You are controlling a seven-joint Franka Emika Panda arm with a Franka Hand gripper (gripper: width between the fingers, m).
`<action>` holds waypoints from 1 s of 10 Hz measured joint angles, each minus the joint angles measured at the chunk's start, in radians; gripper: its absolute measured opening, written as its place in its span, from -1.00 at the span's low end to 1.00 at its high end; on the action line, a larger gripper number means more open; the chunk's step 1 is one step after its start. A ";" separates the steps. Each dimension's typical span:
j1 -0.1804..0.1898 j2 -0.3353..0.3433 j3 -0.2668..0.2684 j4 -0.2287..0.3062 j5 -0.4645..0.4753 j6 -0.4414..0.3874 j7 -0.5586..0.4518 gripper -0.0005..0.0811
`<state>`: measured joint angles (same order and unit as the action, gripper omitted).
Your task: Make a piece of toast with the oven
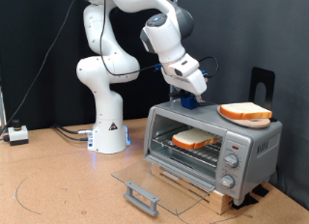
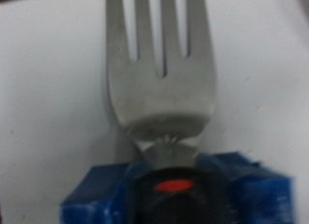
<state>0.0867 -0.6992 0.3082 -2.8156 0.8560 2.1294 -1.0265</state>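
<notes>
The silver oven [image 1: 253,147] stands at the exterior view's right with its glass door [image 1: 159,178] folded down flat. One piece of toast [image 1: 196,140] lies on the wire rack inside. A second, similar slice [image 1: 245,111] rests on a pinkish-beige plate [image 1: 253,122] on the oven's roof. My gripper [image 1: 190,97] hovers just above the roof's left end, beside that plate. In the wrist view a metal fork [image 2: 159,70] fills the picture, its neck held in a blue holder [image 2: 97,193], with the gripper [image 2: 169,183] open.
The open door's grey bar handle [image 1: 142,196] juts out over the wooden table in front of the oven. Two knobs [image 1: 231,160] sit on the oven's right panel. A black stand [image 1: 263,83] rises behind the oven. A small white box [image 1: 17,133] and cables lie at the left, near the robot base [image 1: 108,135].
</notes>
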 joint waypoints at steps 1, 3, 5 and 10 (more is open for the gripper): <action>0.000 -0.011 -0.022 0.006 0.019 -0.012 -0.023 0.97; 0.000 -0.052 -0.076 0.017 0.021 -0.067 -0.046 0.99; -0.004 -0.096 -0.106 0.022 0.001 -0.117 -0.046 0.99; -0.041 -0.037 -0.234 0.025 -0.017 -0.139 -0.165 0.99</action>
<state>0.0461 -0.7357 0.0745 -2.7909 0.8390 1.9902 -1.1920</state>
